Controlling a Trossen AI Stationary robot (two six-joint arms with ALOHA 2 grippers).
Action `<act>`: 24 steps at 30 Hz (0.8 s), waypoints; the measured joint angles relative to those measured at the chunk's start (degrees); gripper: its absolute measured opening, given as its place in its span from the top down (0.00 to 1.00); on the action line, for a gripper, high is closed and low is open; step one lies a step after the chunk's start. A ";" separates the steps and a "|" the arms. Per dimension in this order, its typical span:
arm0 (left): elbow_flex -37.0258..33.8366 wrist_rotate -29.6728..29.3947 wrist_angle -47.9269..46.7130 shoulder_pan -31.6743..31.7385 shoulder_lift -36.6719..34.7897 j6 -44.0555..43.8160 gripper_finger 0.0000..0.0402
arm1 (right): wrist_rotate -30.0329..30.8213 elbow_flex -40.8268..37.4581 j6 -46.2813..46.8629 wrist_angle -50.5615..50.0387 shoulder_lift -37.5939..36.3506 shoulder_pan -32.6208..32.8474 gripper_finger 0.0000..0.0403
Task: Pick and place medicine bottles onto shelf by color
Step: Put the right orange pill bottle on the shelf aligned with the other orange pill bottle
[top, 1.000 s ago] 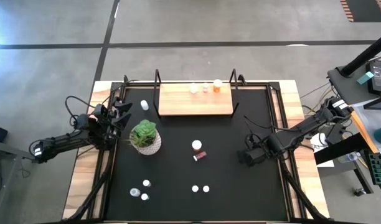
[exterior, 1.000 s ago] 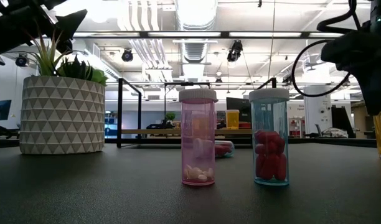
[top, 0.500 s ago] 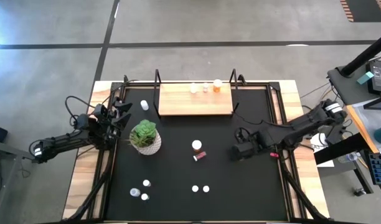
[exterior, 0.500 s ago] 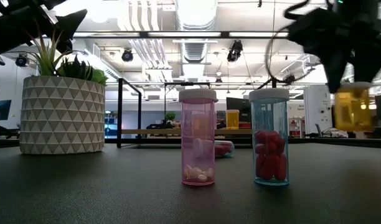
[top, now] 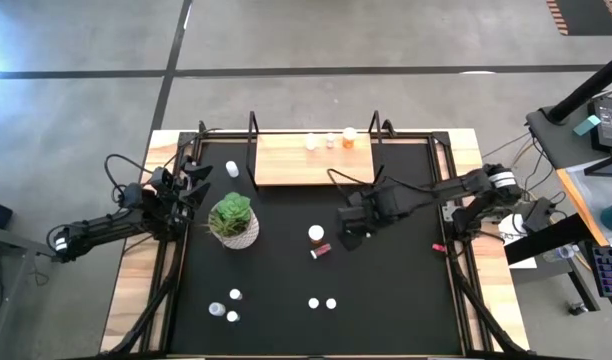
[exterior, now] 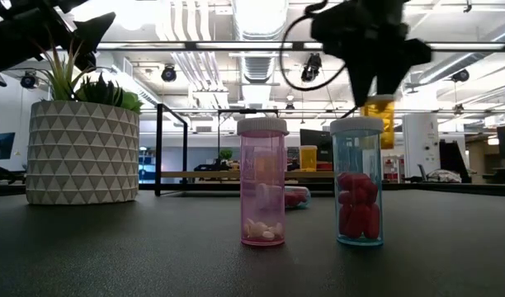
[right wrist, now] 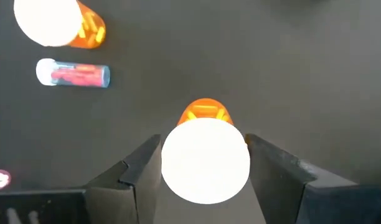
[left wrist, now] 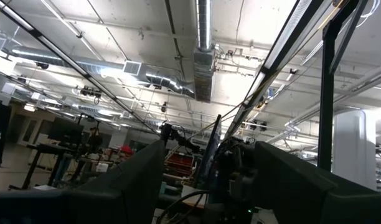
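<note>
The right gripper (right wrist: pixel 206 163) is carrying an orange pill bottle (right wrist: pixel 204 149) clamped between its fingers, above the table; it should be travelling level toward the shelf (top: pixel 314 160) ahead, beside the orange bottle (top: pixel 349 134) there.

Orange bottle (exterior: pixel 379 120) only partly visible in the low view, lower body hidden behind the blue-tinted bottle (exterior: pixel 358 182), top covered by the right gripper (exterior: pixel 376 82). Plant (exterior: pixel 79 124) near the left edge (leaves overlapped by a dark arm shape). Bottles on the far shelf (top: pixel 314 160) too small from above for contents. Left gripper (left wrist: pixel 206 180) cropped by the bottom edge in its wrist view.
</note>
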 joint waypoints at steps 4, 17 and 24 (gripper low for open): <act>0.01 0.01 0.00 0.00 -0.01 0.02 0.42 | -0.04 4.22 -9.36 -0.60 2.67 -3.51 0.52; 0.02 0.00 -0.01 0.00 0.00 0.01 0.42 | -0.12 11.88 -37.33 -0.44 5.78 -16.25 0.52; 0.02 0.01 0.00 0.00 0.00 0.01 0.42 | -5.79 12.88 -52.14 0.26 7.69 -24.90 0.49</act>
